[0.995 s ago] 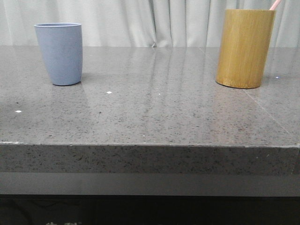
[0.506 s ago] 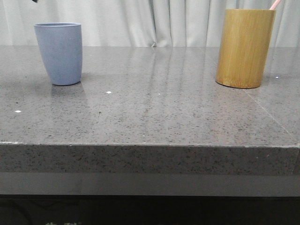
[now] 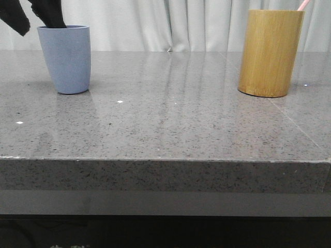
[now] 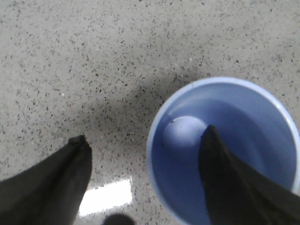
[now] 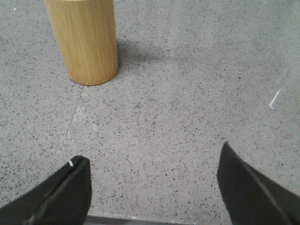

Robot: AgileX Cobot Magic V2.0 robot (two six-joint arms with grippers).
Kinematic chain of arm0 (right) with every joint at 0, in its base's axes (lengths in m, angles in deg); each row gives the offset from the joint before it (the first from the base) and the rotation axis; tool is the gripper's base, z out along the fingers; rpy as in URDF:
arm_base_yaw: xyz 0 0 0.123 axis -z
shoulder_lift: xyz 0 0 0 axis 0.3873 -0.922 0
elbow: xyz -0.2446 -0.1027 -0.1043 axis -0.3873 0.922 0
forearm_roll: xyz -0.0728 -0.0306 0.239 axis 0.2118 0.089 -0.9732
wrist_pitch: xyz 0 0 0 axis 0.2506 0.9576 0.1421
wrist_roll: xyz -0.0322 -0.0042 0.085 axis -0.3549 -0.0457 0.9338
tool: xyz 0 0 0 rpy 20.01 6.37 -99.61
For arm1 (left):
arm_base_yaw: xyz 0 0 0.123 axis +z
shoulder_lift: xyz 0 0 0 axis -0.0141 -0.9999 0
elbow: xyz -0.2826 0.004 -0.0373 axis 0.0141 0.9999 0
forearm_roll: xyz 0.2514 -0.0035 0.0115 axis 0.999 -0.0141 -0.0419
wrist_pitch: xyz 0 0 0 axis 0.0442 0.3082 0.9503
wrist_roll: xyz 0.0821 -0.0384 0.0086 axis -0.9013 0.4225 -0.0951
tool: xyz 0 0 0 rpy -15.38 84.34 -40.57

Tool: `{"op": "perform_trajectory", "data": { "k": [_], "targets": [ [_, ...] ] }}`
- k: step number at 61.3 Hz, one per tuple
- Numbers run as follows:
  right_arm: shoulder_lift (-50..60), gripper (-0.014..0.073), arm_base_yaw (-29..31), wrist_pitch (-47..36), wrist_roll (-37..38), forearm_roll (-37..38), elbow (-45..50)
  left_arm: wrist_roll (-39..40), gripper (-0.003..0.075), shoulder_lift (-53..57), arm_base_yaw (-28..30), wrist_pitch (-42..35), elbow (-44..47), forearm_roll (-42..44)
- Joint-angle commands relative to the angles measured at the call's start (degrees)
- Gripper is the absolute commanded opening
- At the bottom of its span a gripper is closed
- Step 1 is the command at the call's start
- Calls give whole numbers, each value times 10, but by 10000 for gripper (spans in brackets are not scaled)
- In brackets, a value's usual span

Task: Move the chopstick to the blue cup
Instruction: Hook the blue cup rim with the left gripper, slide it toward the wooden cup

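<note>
The blue cup (image 3: 65,58) stands at the far left of the grey table and looks empty in the left wrist view (image 4: 243,108). My left gripper (image 3: 35,20) is open and empty above the cup's left rim. In the left wrist view (image 4: 145,140) one finger is over the cup's mouth and the other is outside it. A pink chopstick end (image 3: 303,4) sticks out of the bamboo holder (image 3: 270,51) at the far right. My right gripper (image 5: 152,161) is open and empty over the table's near edge, short of the holder (image 5: 86,40).
The grey speckled table (image 3: 170,124) runs between the cup and the holder. Its front edge (image 3: 165,160) is near the camera. Pale curtains (image 3: 170,23) hang behind it.
My left gripper has come down into the front view at the top left and now hangs over the blue cup's rim. The cup, holder and chopstick have not moved.
</note>
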Motion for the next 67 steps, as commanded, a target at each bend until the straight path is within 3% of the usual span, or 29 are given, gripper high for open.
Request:
{"op": "perform_trajectory", "data": {
  "k": [1,39,53,67],
  "targets": [
    [-6,570,4,-35,-7,2,-18,0,408,18,-4,-22,-24,-8],
    [-6,570,4,-35,-7,2,-18,0,-19,6,-4,-43,-24,-39],
    [-6,570,4,-35,-7,2,-18,0,-19,6,-22,-42,-24,-84],
    [-6,570,4,-35,-7,2,-18,0,-19,5,-107,-57,-28,-75]
  ]
}}
